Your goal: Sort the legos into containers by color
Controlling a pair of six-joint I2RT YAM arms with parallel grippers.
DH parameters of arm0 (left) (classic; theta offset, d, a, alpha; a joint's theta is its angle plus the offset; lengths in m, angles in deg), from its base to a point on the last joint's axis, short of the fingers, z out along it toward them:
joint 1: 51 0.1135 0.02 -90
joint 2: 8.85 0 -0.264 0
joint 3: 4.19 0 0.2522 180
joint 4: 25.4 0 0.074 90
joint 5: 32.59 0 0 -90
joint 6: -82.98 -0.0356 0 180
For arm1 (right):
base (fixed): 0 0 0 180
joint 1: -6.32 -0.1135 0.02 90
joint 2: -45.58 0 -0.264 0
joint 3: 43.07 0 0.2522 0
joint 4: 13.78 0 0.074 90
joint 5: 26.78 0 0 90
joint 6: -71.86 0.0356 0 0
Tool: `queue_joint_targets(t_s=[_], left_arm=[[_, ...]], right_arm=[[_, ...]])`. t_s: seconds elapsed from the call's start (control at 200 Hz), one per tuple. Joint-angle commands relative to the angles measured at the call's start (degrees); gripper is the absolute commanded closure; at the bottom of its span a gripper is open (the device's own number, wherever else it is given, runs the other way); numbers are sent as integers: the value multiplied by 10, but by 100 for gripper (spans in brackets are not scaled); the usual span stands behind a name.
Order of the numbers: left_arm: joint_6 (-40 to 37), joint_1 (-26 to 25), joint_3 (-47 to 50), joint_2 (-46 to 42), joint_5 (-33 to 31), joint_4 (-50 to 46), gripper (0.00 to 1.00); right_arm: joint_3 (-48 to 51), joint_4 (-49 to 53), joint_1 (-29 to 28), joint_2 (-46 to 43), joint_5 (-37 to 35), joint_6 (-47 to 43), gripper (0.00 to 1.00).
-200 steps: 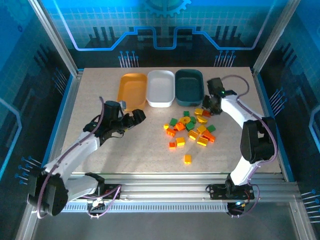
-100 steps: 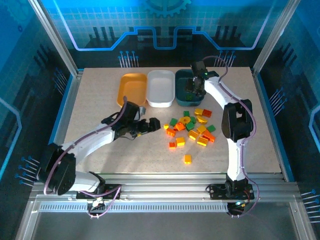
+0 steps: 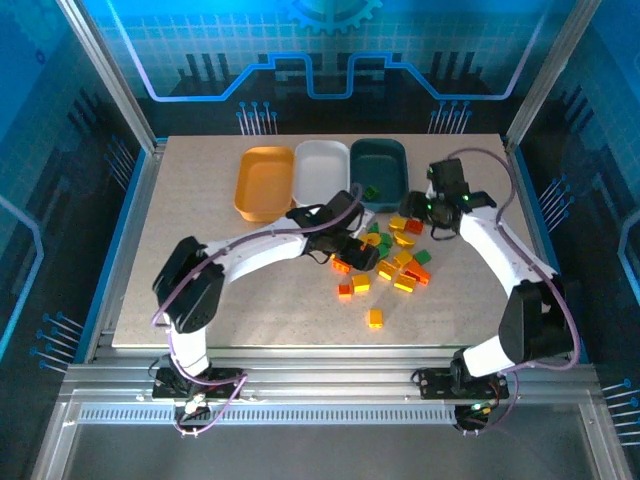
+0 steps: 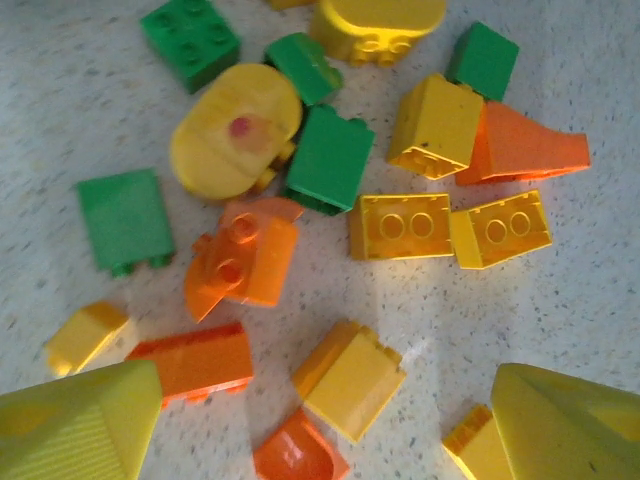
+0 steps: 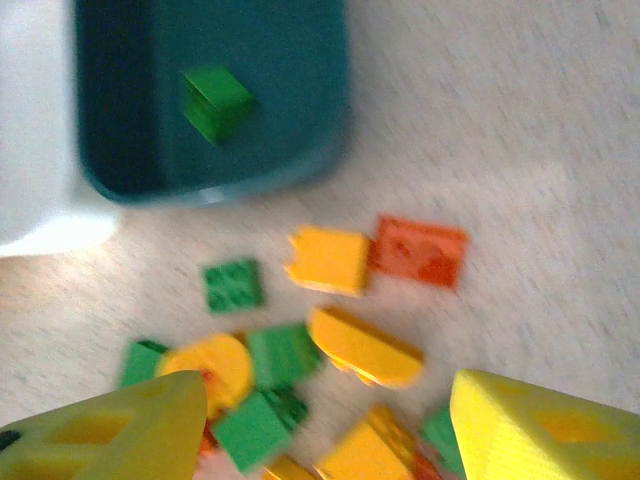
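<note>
A speckled beige table [image 3: 200, 290] sits inside a blue-lit enclosure, with three trays side by side at the upper middle of the top view. The orange-yellow tray [image 3: 264, 183] is on the left, the white tray [image 3: 321, 172] in the middle and the dark teal tray [image 3: 382, 163] on the right. One green brick [image 5: 215, 102] lies inside the teal tray. The other legos [image 3: 388, 258] are heaped loosely just below the teal tray, with yellow, orange-red and green mixed together. One yellow brick [image 3: 375, 318] lies apart from them, lower down. The left gripper [image 3: 356, 250] hangs over the pile's left edge, its jaws spread wide with nothing clamped; bricks lie on the table beneath the gap. The right gripper [image 3: 418, 214] is above the pile's upper right, jaws likewise apart and empty.
</note>
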Motion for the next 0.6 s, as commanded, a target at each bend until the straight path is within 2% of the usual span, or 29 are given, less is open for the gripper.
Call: queue_joint_targets(t_s=[0.0,0.225,0.465,0.595], left_arm=[[-76,0,-47,44,-43,-54,13],[-111,-5,-93,110,-67,-71,14],[-115,-5,-116,146,-91,-56,22],[-120,-4,-142,168,-98,-75,30]], right_arm=[[59,2,19,-50,35,3,32],[111,6,42,-101,29,-2,29],[119,7,49,-99,36,1,29],[112,23,51,-103,16,0,29]])
